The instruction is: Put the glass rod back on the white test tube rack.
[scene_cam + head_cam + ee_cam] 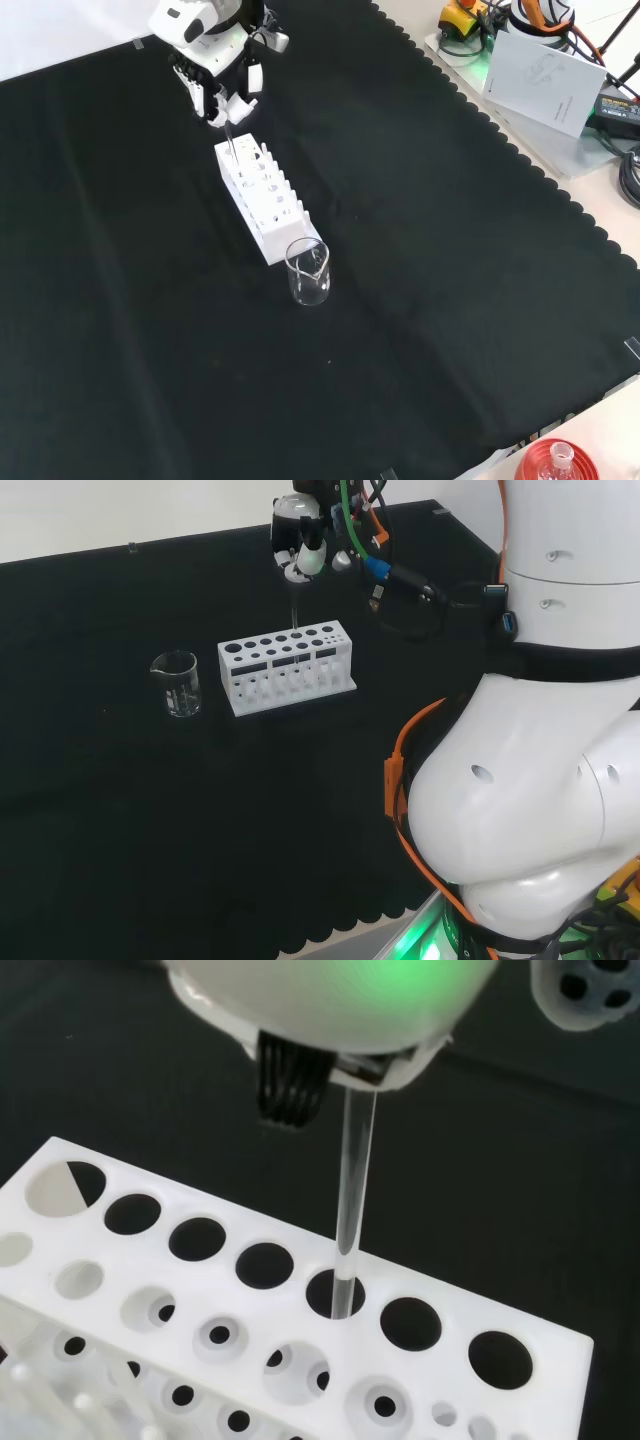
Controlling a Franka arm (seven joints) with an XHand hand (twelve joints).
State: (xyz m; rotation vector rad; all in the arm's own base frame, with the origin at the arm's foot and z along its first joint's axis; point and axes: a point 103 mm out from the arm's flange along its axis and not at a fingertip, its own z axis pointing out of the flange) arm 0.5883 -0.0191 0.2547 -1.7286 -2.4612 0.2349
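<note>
The hand (300,542) hangs above the far row of the white test tube rack (287,665) in the head view, fingers pointing down and curled in on the top of the glass rod (293,616), which it pinches. In the front view the hand (216,72) comes in from the top of the picture and sits just over the rack's (262,199) far end. The glass rod (352,1198) stands upright, its long axis running straight up and down from the fingers (290,1085) to the rack (250,1320). In the wrist view its lower end sits in one of the round holes of the rack's outer row, at the hole's mouth; how deep it reaches I cannot tell. The rod (231,148) shows in the front view as a thin pale line between hand and rack. The rack lies long-side on to the head view, on the black cloth of the table (120,810). A clear glass beaker (177,683) stands upright to the rack's left in the head view, near it but apart; in the front view the beaker (308,271) is just in front of the rack's near end.
</note>
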